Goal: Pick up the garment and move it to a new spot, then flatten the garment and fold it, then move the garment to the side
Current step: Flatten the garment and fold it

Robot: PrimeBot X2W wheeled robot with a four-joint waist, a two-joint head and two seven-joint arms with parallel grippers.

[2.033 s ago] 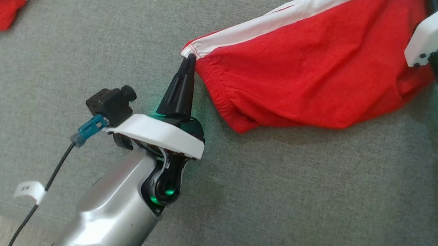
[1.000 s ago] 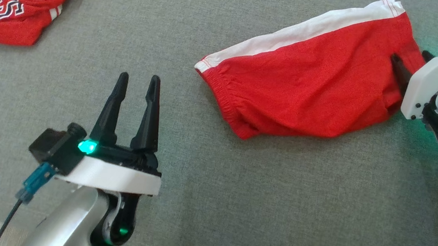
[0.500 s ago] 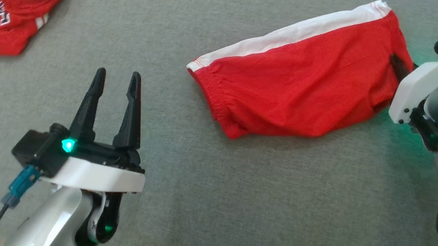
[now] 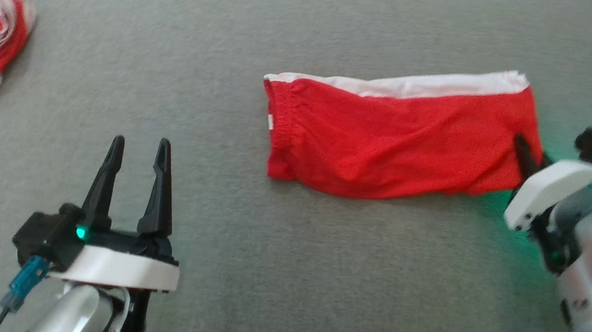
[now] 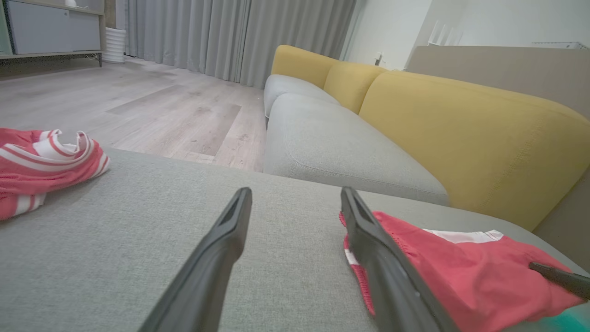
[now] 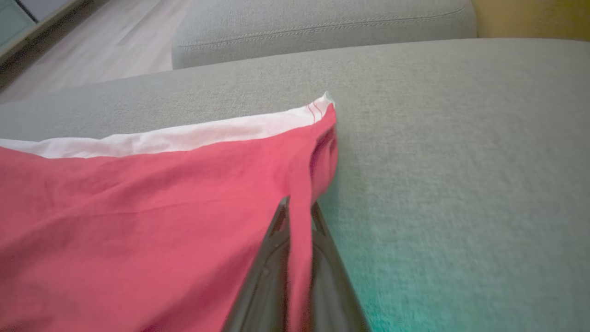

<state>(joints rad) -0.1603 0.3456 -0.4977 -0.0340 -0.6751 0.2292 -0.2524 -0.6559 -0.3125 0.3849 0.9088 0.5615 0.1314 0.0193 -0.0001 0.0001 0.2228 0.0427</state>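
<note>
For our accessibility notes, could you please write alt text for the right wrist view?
The right gripper is shut on the edge of red shorts with a white band, lying on a grey sofa cushion.

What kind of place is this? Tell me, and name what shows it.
Most likely a home living room: a sofa with yellow back cushions, long grey curtains and a wood-plank floor.

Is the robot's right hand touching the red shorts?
Touching. The right wrist view shows the right hand shut on the red shorts, with the edge of the cloth pinched between its two fingers.
</note>
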